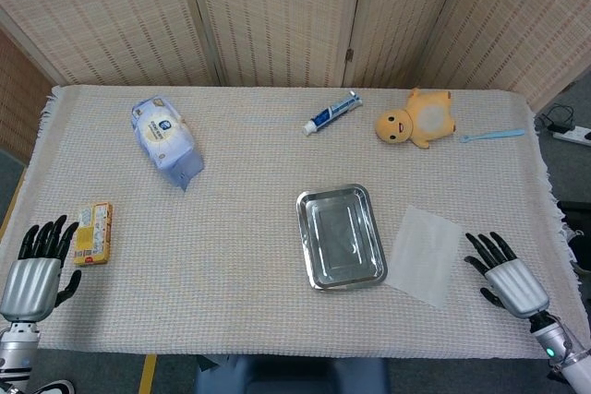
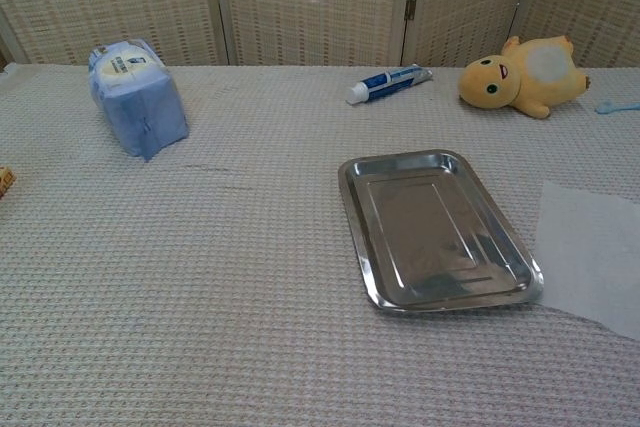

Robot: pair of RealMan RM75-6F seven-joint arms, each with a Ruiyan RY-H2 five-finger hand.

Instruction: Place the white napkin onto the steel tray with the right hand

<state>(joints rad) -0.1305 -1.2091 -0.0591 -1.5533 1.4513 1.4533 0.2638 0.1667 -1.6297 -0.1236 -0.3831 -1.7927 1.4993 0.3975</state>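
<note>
The white napkin (image 1: 425, 255) lies flat on the table just right of the steel tray (image 1: 340, 236); the chest view shows the same napkin (image 2: 590, 257) and the tray (image 2: 437, 229), which holds nothing. My right hand (image 1: 504, 276) hovers near the table's front right, a short way right of the napkin, fingers spread and holding nothing. My left hand (image 1: 35, 267) sits at the front left corner, fingers apart and empty. Neither hand shows in the chest view.
A yellow snack box (image 1: 93, 232) lies by the left hand. At the back are a blue wipes pack (image 1: 166, 140), a toothpaste tube (image 1: 331, 113), a yellow plush toy (image 1: 416, 118) and a blue toothbrush (image 1: 491, 136). Woven screens stand behind the table.
</note>
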